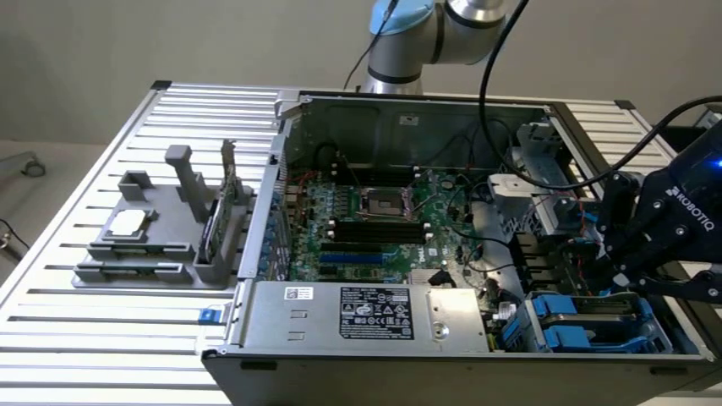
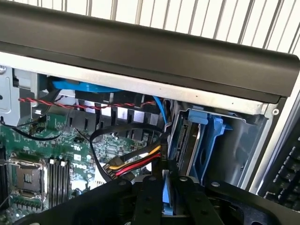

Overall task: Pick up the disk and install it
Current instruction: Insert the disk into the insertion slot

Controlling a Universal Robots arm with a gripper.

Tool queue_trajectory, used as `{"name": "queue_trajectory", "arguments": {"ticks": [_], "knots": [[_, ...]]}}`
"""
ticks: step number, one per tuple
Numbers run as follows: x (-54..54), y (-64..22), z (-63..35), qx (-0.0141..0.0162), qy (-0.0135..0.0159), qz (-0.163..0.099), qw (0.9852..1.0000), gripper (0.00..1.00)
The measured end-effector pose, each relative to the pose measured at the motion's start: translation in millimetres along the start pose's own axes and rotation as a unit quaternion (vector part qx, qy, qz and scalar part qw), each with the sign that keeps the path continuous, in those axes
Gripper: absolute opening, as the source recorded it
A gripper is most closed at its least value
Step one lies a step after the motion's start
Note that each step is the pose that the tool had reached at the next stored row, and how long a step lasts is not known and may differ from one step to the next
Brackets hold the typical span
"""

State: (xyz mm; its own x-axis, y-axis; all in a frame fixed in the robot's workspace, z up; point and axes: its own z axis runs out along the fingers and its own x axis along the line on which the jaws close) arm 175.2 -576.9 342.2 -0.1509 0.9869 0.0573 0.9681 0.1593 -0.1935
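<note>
Black fingers [image 2: 151, 190] of the hand [image 2: 167, 180] pinch the black cable connector, just beside the blue bay [image 2: 213, 140] in the case [image 2: 140, 51] corner. Best to keep it square to the disk's socket and ease it in without twisting.

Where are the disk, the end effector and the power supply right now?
the disk [image 2: 181, 140]: wrist view, grey metal side.
the end effector [image 2: 167, 183]: wrist view, between its fingertips.
the power supply [image 1: 376, 313]: exterior view, on its sticker.

Most of disk [image 2: 167, 199] hidden by gripper [image 2: 166, 183]
</note>
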Motion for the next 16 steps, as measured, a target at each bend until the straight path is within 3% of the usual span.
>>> {"name": "queue_trajectory", "arguments": {"ticks": [2,7,16], "knots": [[-0.1,0.0,0.1,-0.0002,-0.0007,0.012,0.9999,0.16],[-0.1,-0.1,0.0,0.0002,-0.0083,0.037,0.9993,0.16],[-0.1,0.0,0.0,0.0015,-0.0249,0.082,0.9963,0.16]]}}
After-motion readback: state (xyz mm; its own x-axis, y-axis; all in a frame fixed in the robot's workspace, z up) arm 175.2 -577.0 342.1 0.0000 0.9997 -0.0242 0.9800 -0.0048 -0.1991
